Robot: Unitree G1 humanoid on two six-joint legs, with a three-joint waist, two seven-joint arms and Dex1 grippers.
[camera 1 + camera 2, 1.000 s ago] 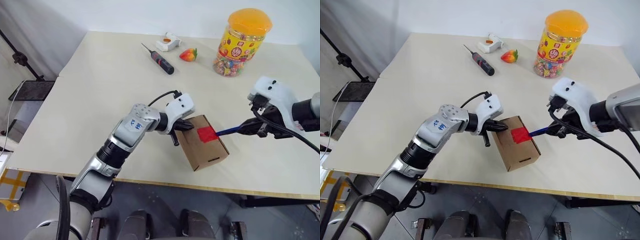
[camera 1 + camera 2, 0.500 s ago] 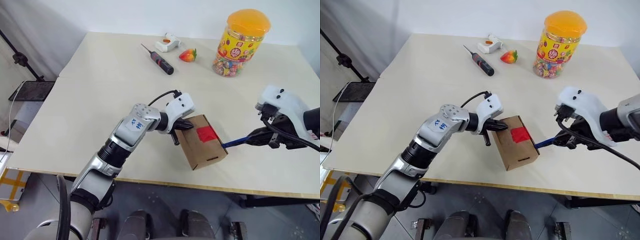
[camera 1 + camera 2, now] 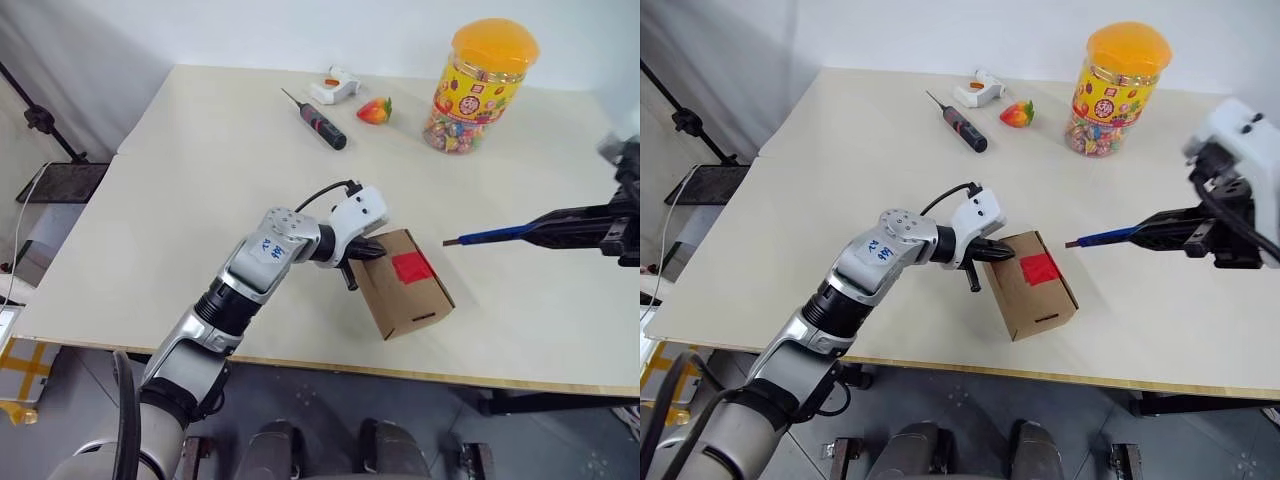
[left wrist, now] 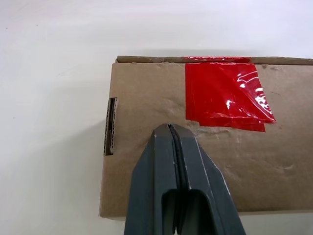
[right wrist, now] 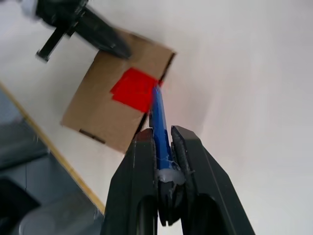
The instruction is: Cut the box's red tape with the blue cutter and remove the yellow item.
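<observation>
One box [image 3: 405, 288] near the front edge of one table [image 3: 200, 180], bearing one red tape [image 3: 411, 267] patch. One blue cutter [image 3: 497, 236] in the air to the right of the box. Four loose things beyond the box, toward the far edge: one black screwdriver [image 3: 318, 120], one small white tool [image 3: 335, 84], one strawberry toy [image 3: 376, 110], one candy jar [image 3: 482, 84] under one orange lid. Two grippers: left gripper [image 3: 372, 251], right gripper [image 3: 1160, 233].

A: Can you see inside the box [image 3: 1034, 286]?
B: No, it's closed, contents hidden.
A: The right claw [image 3: 612, 220]?
B: Cut off by the frame edge in the left eye view.
</observation>
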